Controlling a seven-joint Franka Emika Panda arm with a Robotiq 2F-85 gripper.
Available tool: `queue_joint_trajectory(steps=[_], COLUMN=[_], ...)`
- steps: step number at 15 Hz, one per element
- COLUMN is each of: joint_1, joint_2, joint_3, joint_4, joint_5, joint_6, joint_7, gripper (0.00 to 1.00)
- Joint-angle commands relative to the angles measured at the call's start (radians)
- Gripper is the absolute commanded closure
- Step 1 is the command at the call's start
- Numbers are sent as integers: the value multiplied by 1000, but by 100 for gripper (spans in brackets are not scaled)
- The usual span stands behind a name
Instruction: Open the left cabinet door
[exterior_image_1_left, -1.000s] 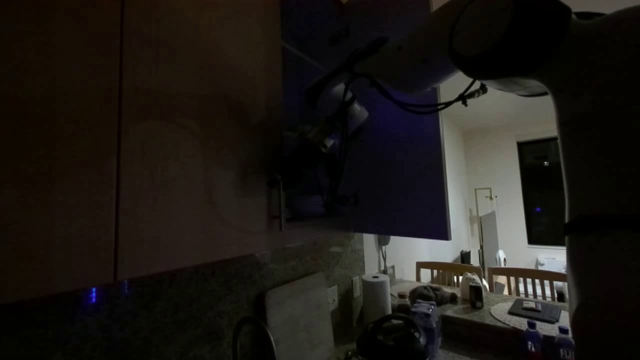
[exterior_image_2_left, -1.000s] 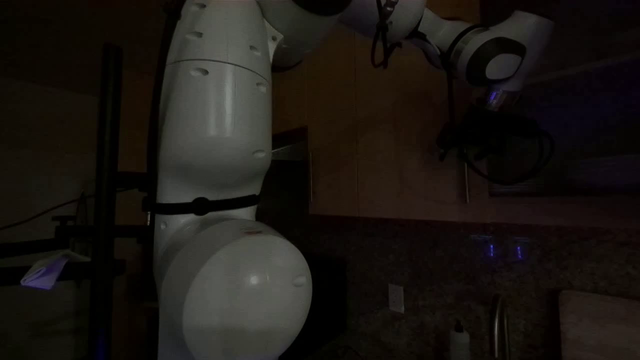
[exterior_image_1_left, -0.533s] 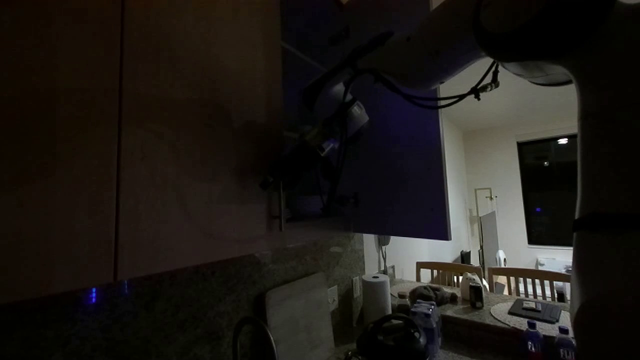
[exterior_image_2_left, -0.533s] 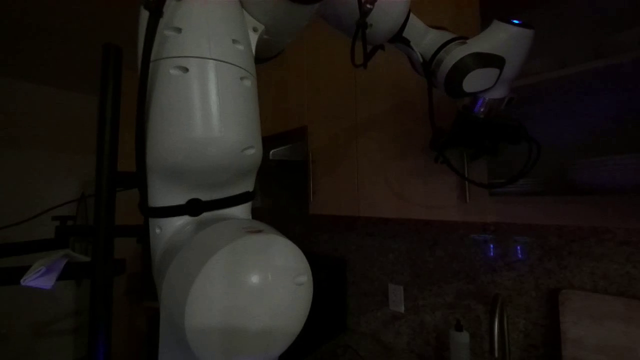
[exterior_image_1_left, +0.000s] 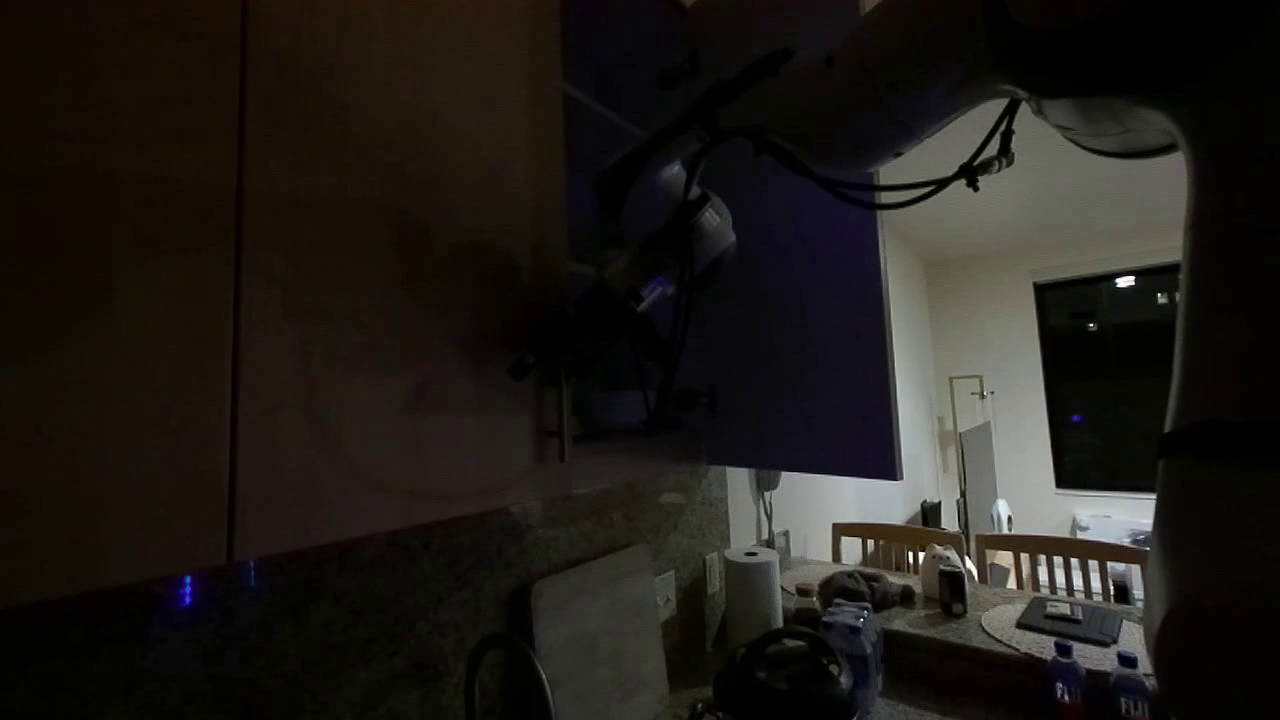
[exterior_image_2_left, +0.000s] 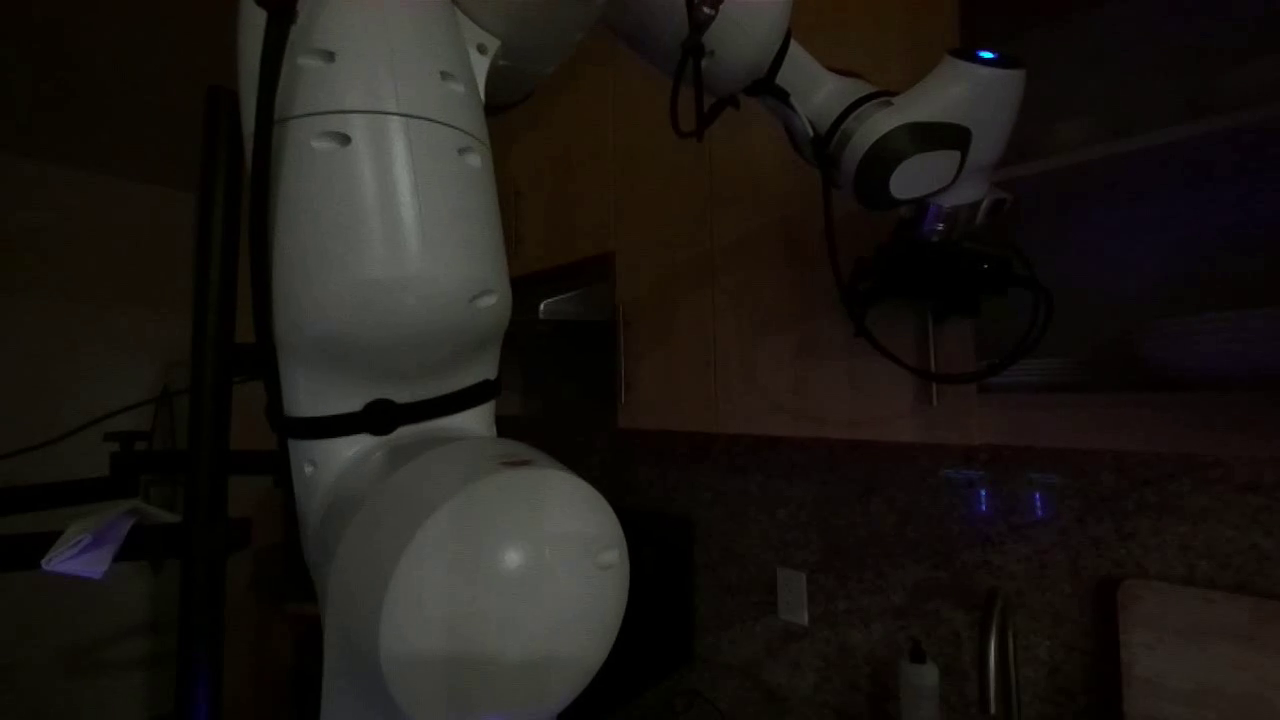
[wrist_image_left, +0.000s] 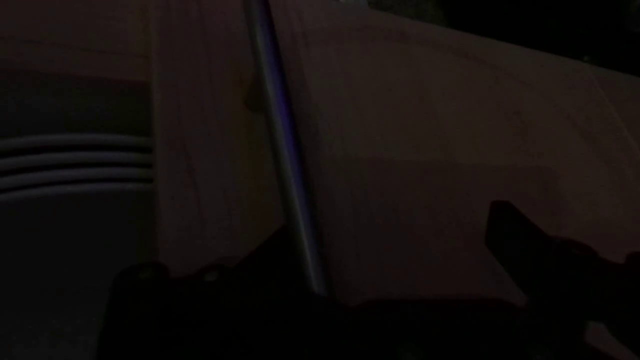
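left cabinet door (exterior_image_1_left: 400, 300): dk-brown wood, upper run; face flush w/ brown panel (exterior_image_1_left: 120, 300) to its left, thin seam btwn, reads closed.
bar handle (exterior_image_1_left: 563, 410): slim, silver, vert., by door's right edge in both exterior views; lower end shows below claw (wrist_image_left: 391, 220).
claw state: spread, fingers (wrist_image_left: 505, 220) well apart in wrist view; bar runs btwn the tips, just beside the one at left, well apart from the one at right. contact w/ bar: can't tell, too dk.
arm (exterior_image_2_left: 400, 250): white, large & near at left in an exterior view, reaching over to far right; wrist bent down over door's handle side, blue light (exterior_image_2_left: 986, 54) on top.
cable (exterior_image_2_left: 1000, 375): dk loop under claw, crosses bar low down in an exterior view.
compartment (wrist_image_left: 65, 107): right of door, uncovered; stacked pale dishes (wrist_image_left: 75, 162) inside per wrist view.
blue-grey door (exterior_image_1_left: 800, 330): right of compartment, stands swung out.
backsplash (exterior_image_1_left: 350, 620): speckled, below cabs, blue glints (exterior_image_1_left: 186, 590) at left.
counter stuff: cutting board (exterior_image_1_left: 600, 630) leaning; paper-towel roll (exterior_image_1_left: 753, 600) upright, farther right; black item w/ loop handle (exterior_image_1_left: 785, 675) near, can't ID.
far right: wood chairs (exterior_image_1_left: 900, 532), dk window (exterior_image_1_left: 1110, 390).
near right: two fiji bottles (exterior_image_1_left: 1067, 680).
light: v. dim.
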Motion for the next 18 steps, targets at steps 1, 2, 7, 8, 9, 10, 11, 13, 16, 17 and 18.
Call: queue_joint_trajectory(steps=[1, 2, 7, 8, 9, 10, 11, 13, 16, 17, 18], joint_1=[11, 11, 10, 8, 7, 8, 11, 13, 24, 30, 35], joint_2=[-53, -55, -66, -70, -77, -87, -98, -112, -117, -123, -130], joint_3=[-3, -8, -36, -39, -36, -29, -19, -1, 12, 10, 8], joint_4=[-60, -57, -48, -47, -53, -66, -82, -104, -120, -129, -141], joint_5=[-38, -42, -38, -45, -59, -68, -76, -107, -143, -143, -141], joint_6=[-63, -88, -209, -224, -220, -195, -165, -100, -55, -54, -48], joint_7=[87, 85, 48, 59, 74, 90, 109, 157, 220, 227, 224], gripper=[0, 0, 0, 0, 0, 0, 0, 0, 0, 0, 0])
